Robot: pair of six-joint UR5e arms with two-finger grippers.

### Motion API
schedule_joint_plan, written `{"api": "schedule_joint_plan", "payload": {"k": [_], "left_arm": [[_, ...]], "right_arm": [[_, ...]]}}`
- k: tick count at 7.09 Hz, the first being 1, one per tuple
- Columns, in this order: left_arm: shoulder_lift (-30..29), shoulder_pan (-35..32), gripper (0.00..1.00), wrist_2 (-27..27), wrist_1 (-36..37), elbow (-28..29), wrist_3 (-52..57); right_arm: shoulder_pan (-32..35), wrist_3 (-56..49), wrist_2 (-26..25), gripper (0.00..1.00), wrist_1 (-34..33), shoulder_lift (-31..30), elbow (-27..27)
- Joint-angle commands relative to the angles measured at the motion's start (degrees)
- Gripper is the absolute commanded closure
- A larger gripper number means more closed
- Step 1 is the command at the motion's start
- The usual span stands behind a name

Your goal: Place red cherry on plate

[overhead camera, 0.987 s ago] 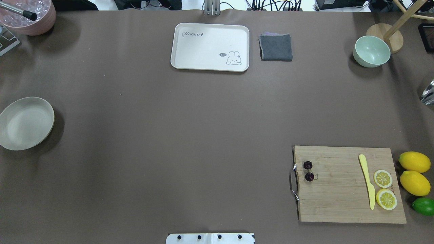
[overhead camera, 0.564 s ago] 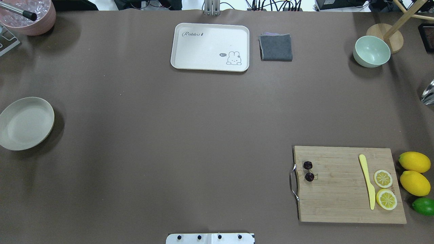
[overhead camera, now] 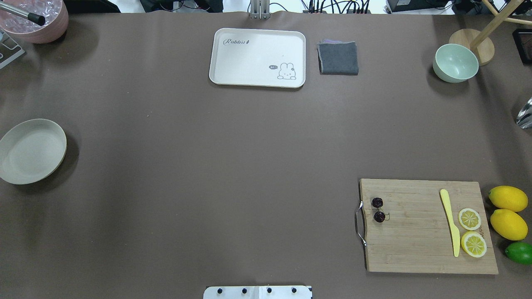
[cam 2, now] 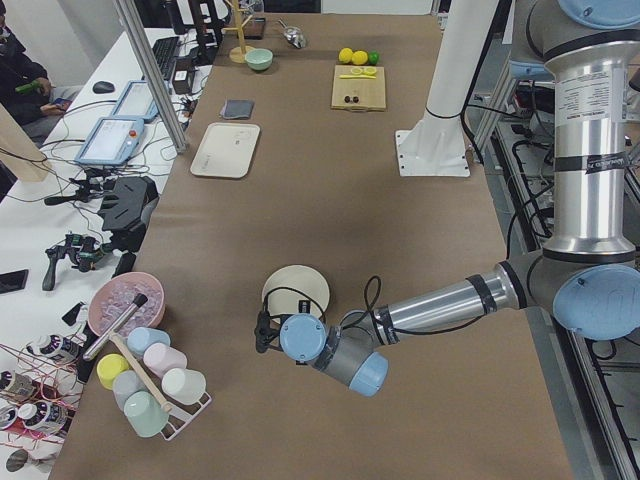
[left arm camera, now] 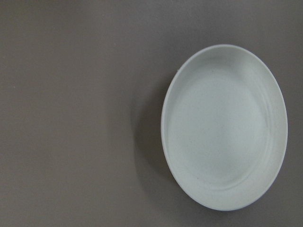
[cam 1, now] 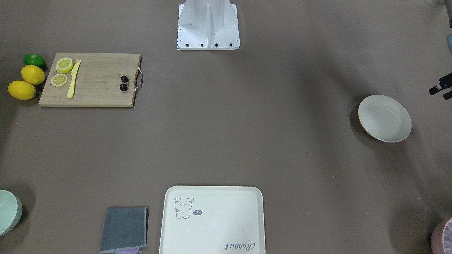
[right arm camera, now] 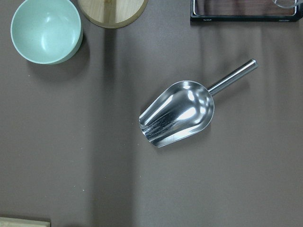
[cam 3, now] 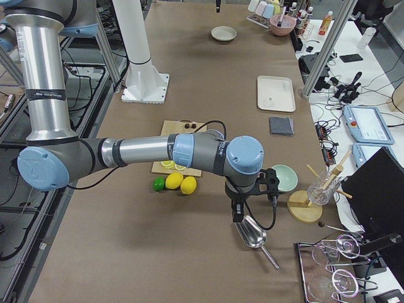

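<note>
We are finding the cherry (overhead camera: 378, 209) lying on the board (overhead camera: 415, 249) at our near right. Its two dark fruits are sitting close together, just beside the board's metal handle (overhead camera: 358, 224). On the same board a yellow knife (overhead camera: 450, 222) is lying beside two lemon slices (overhead camera: 469, 219). Two lemons (overhead camera: 508, 198) and a lime (overhead camera: 519, 252) are resting on the desk (overhead camera: 208, 166) just off the board's right edge.

Farther out, the plate (overhead camera: 31, 151) is sitting at the desk's left edge, well apart from the cherry. Our left pincer (cam 2: 263, 335) is hovering near the plate, and its fingers are wide apart. Our right pincer (cam 3: 237, 214) is pointing down over a metal scoop (right arm camera: 177, 113) near the green bowl (overhead camera: 456, 62). We cannot tell whether its fingers are apart or together.

Along the far side, a cream tray (overhead camera: 257, 58) is lying next to a folded grey cloth (overhead camera: 338, 58), and a pink tub (overhead camera: 37, 20) is standing in the far left corner.
</note>
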Motion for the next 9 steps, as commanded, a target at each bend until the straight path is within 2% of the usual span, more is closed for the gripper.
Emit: {"api": "schedule_joint_plan", "payload": {"k": [1, 4, 9], "left_arm": [[-3.13, 0.76, 0.04, 7.71, -6.23, 2.03, -8.07], [-5.77, 12.96, 0.04, 11.52, -6.52, 3.28, -7.47], [-4.99, 14.05, 0.06, 10.74, -6.96, 3.55, -2.91]], "right_arm": [[-0.21, 0.00, -0.01, 0.00, 0.01, 0.07, -0.13], [-0.21, 0.00, -0.10, 0.00, -0.08, 0.07, -0.05], [-0.12, -0.08, -0.18, 0.00, -0.08, -0.36, 0.04]]}}
